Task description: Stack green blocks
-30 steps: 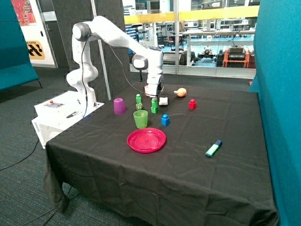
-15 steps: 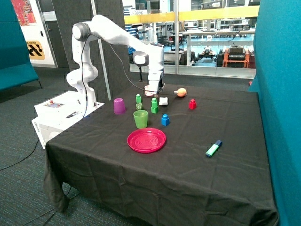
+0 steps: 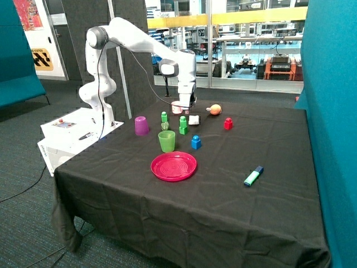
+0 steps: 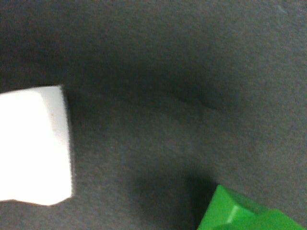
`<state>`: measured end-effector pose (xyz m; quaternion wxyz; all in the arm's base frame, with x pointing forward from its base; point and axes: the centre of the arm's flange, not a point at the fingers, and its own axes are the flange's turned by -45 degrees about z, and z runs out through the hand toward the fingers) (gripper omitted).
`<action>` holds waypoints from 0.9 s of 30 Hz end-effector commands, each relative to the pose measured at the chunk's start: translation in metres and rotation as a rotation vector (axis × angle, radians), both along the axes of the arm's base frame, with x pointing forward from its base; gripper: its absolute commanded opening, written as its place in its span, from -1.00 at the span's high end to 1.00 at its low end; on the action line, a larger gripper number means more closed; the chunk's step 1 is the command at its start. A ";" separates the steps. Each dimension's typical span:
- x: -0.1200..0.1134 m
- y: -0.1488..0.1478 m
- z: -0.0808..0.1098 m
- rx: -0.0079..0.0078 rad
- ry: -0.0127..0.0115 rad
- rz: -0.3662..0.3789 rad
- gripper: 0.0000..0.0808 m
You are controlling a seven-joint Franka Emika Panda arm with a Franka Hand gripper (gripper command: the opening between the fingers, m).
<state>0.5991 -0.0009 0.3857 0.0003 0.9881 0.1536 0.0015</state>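
Honestly, pincer (image 3: 184, 109) width can't be told; it's hung above the two-high small green plastic block stack (image 3: 183, 125). The lone green block (image 3: 164, 116), at nine o'clock, should be approached squarely.

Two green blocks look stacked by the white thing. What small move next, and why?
Probably swing the gripper toward the single green block beside the purple cup. The two-block green stack stands complete near the white object, the gripper hangs above with nothing visibly held, and that third block sits apart.
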 end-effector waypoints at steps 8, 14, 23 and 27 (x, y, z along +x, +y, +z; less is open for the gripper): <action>0.002 0.026 -0.004 0.0001 0.0030 0.035 -1.00; 0.005 0.022 -0.018 0.0001 0.0030 0.021 -1.00; 0.010 0.021 -0.027 0.0001 0.0030 0.025 -1.00; 0.013 0.027 -0.021 0.0001 0.0030 0.050 -1.00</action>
